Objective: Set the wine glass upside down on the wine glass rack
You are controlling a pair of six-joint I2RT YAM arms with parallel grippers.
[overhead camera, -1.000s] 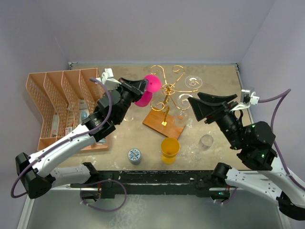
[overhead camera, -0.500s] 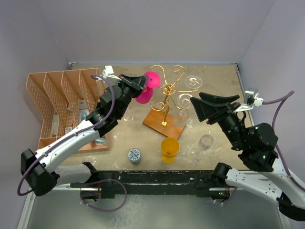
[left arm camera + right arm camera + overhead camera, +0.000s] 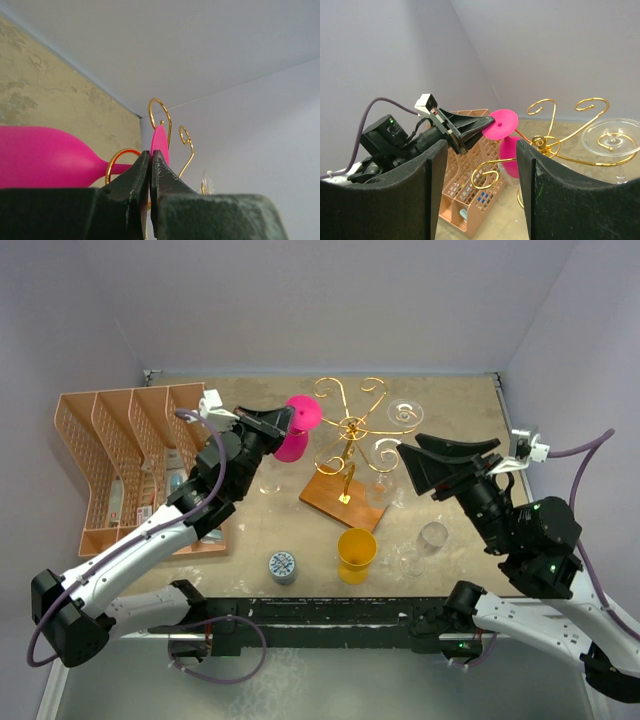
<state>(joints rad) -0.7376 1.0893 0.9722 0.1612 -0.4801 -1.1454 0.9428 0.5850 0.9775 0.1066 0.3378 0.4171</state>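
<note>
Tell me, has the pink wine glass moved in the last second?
Yes. From above, the pink wine glass has shifted left, away from the gold rack and toward the orange basket.

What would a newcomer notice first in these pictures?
The pink glass, held upside down by its foot in the left tool, at the left scrolls of the gold rack mid-table. Next, the orange basket on the left and the yellow cup near the front edge.
</note>
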